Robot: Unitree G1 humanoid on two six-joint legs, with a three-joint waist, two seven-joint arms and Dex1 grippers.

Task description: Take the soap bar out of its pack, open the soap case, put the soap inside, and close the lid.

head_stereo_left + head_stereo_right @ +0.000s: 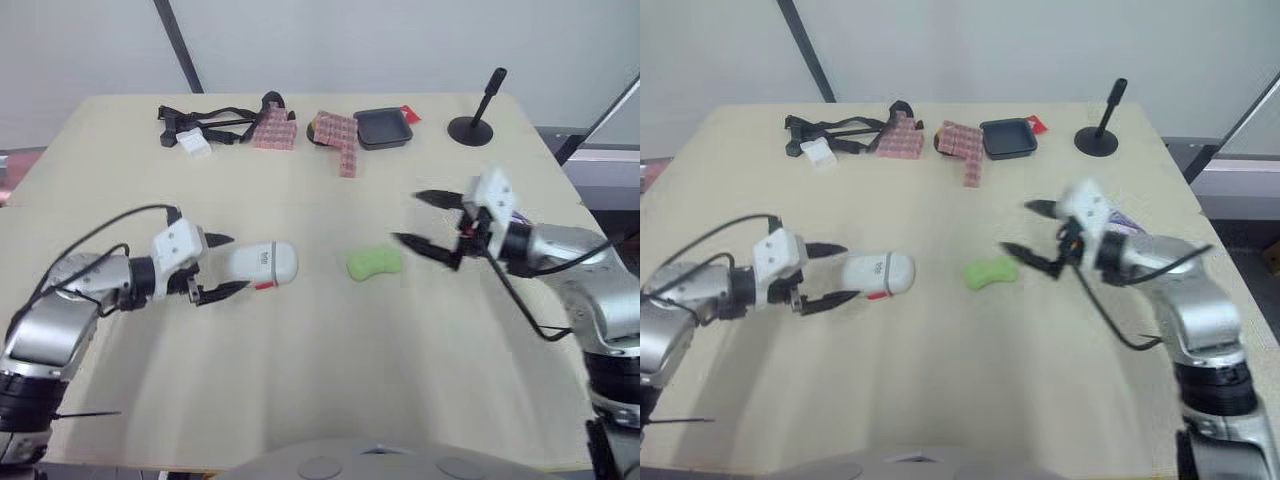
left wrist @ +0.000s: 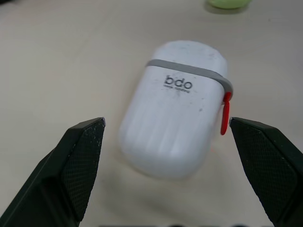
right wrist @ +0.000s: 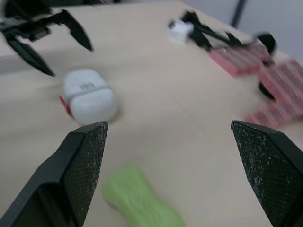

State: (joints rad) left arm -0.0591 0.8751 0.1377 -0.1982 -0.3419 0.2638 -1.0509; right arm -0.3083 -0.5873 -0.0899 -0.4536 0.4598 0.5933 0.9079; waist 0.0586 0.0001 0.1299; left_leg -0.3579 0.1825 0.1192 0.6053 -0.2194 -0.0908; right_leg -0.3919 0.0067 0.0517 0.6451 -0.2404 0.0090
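Head views, single moment.

- Table (image 1: 300, 380): light wood-tone top; the work items lie across the middle of the frame.
- Soap case (image 1: 268, 263): white, rounded, left of centre, lying on its side on the table. Lid closed. A grey band runs around it and a red tab (image 2: 226, 113) sits at the seam; "bdo" is printed on the shell.
- Left gripper (image 1: 238, 264): left of centre, level with the table, fingers spread wide. The two black fingertips (image 2: 85, 142) straddle the near end of the case. In the left wrist view there is bare table between one finger and the shell; the other finger is just beside the red tab, and I cannot tell whether they touch. The case is not clamped.
- Soap bar (image 1: 374, 263): green, waisted shape, unwrapped, lying flat on the table at centre frame, just right of the case and apart from it.
- Right gripper (image 1: 408, 217): right of centre, held above the table, fingers wide apart and holding nothing. It points towards the soap bar, with the lower fingertip near the bar's right end but clear of it.
- Upper centre of frame, well apart from both grippers: two pink patterned packs (image 1: 338, 135), a black tray (image 1: 383, 127), and tangled black straps (image 1: 205, 125) with a white block (image 1: 195, 143).
- Upper right: black stand (image 1: 478, 120) on a round base.
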